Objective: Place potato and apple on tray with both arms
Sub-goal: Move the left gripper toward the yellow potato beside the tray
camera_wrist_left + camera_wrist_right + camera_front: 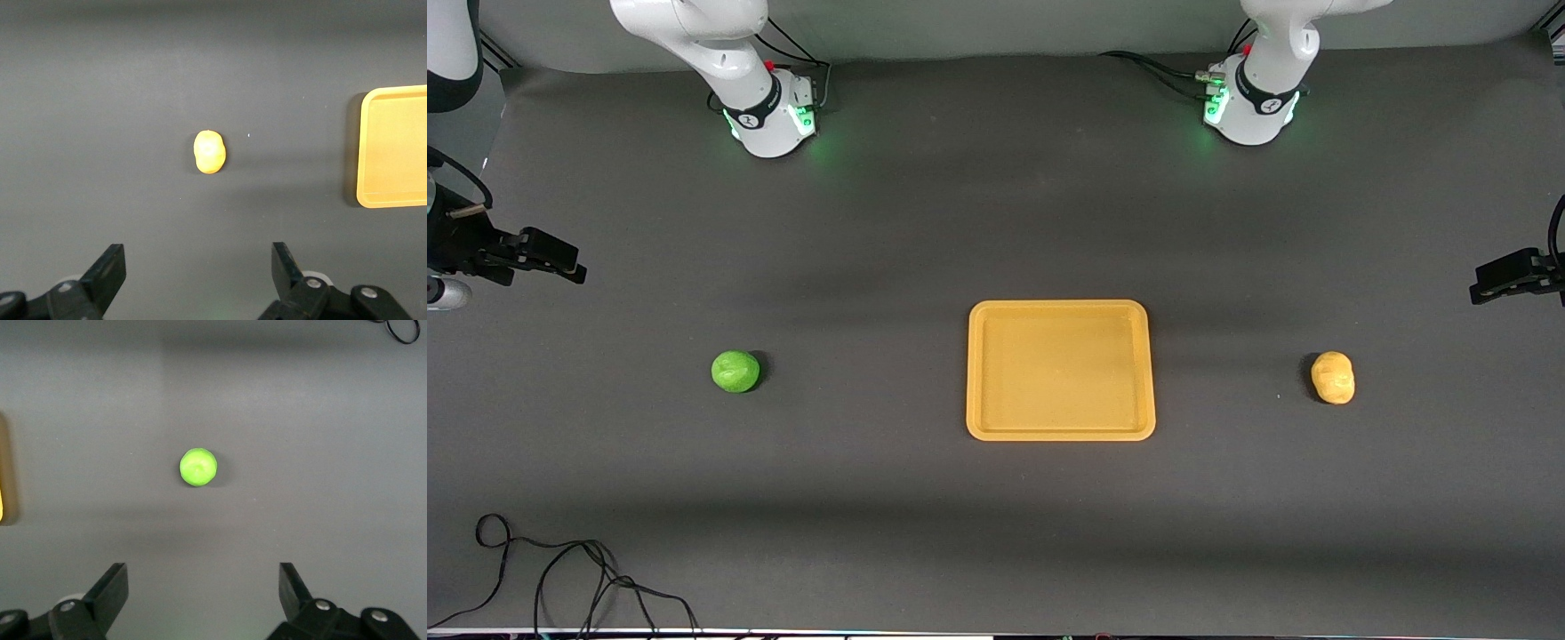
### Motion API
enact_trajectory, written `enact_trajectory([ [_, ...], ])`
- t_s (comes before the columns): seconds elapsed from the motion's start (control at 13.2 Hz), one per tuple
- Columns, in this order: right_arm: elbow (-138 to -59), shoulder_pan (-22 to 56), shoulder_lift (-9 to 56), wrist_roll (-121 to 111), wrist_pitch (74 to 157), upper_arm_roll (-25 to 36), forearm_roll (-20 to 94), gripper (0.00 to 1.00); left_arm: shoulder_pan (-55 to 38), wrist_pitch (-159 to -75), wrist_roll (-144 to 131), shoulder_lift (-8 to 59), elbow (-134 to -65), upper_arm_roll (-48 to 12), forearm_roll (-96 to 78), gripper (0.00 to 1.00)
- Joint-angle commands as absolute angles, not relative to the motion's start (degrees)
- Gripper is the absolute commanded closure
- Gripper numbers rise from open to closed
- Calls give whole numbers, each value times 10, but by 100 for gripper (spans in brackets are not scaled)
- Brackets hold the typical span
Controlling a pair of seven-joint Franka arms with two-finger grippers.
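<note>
- Left gripper (197, 277): jaws spread wide, nothing held, raised above the table at the left arm's end, looking down on the potato (209, 152).
- Right gripper (203, 593): jaws spread wide, nothing held, raised above the table at the right arm's end, looking down on the apple (198, 467).
- Potato and apple: each lies on the table, well apart from the tray (1061, 433) between them.
- Tray: holds nothing.
- Progress: 0 of 2 items placed; both pickups and both placements remain.
</note>
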State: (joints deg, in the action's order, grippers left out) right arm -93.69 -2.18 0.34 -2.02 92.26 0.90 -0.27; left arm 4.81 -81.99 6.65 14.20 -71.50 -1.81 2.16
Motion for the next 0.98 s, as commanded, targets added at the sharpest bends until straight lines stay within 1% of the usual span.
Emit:
enact_trajectory([
  [0.0,-927,-23,8,-25,922,10,6,0,42,-830,56,134,-725,-17,31,2],
  [0.45,-921,-23,11,-24,921,10,6,0,35,-843,55,140,-728,-17,31,3],
  [0.68,-921,-24,11,-25,921,11,5,0,12,-925,22,193,-753,-17,33,2],
  [0.91,-916,-24,11,-24,921,11,5,0,-2,-1010,10,257,-753,-18,36,3],
])
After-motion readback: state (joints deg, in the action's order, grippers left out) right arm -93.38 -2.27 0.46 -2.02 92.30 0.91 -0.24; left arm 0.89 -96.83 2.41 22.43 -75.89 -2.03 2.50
